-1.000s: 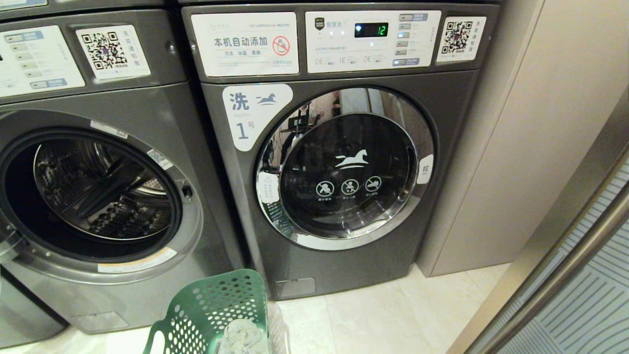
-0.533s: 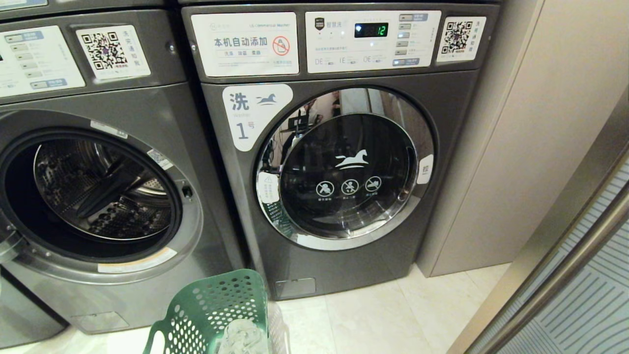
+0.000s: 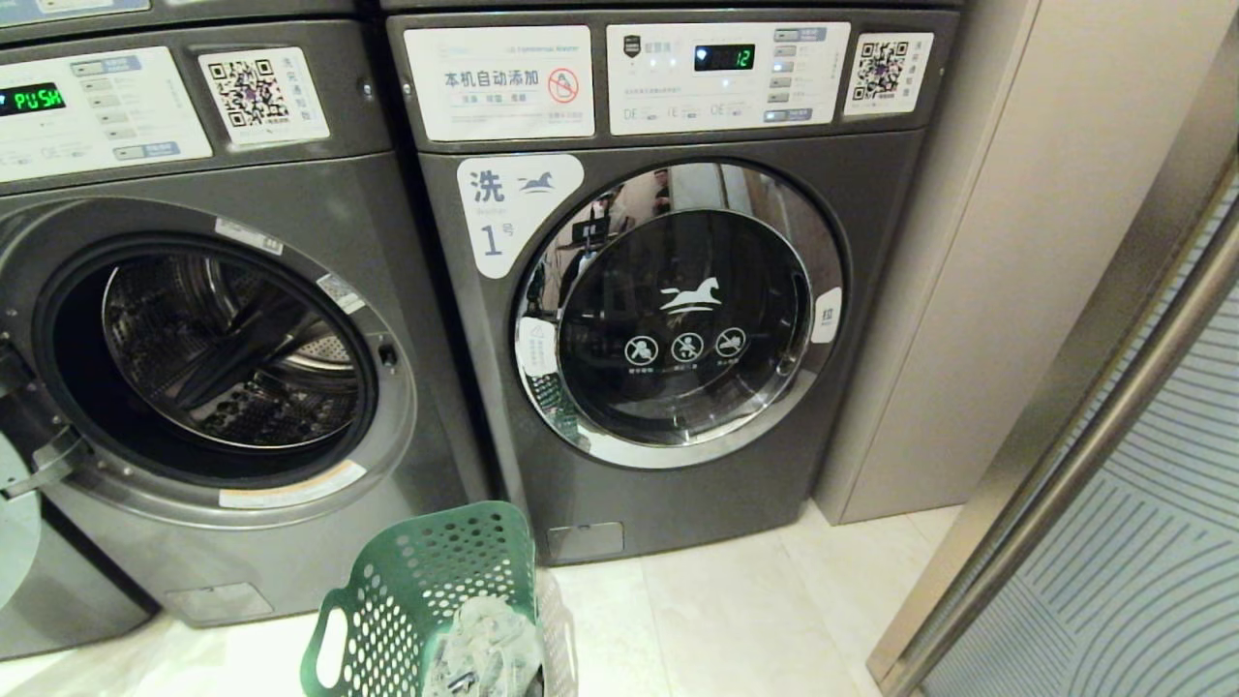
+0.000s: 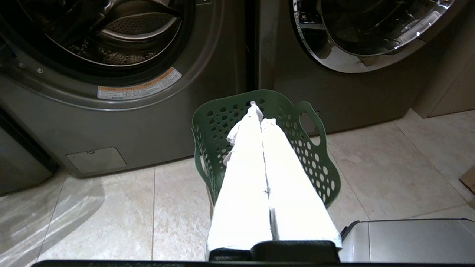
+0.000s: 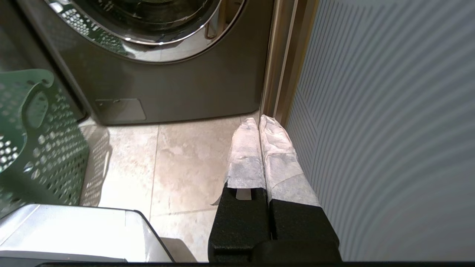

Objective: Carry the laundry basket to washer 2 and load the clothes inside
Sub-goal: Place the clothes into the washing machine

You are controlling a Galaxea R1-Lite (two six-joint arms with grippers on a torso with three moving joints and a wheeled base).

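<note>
The green laundry basket (image 3: 416,600) stands on the tiled floor before the gap between two dark grey washers, with the pale patterned clothes (image 3: 484,649) inside it. The left washer (image 3: 290,208) has its door open and its drum bare; no number label shows on it, so I cannot tell if it is washer 2. The right one carries a "1" label (image 3: 503,208) and is closed. My left gripper (image 4: 258,111) is shut and empty, hanging over the basket (image 4: 319,163) and hiding the clothes. My right gripper (image 5: 258,120) is shut and empty above bare floor, right of the basket (image 5: 37,148).
The left washer's open door (image 3: 12,523) juts out at the far left. A beige cabinet side (image 3: 1016,290) and a ribbed panel with a metal frame (image 3: 1113,484) close off the right. My grey base (image 4: 408,241) sits low beside the basket.
The whole head view has shifted: the washers sit further right and slightly smaller, the left machine's "PUSH" display has come into view, and more of the basket shows. The things themselves stay put.
</note>
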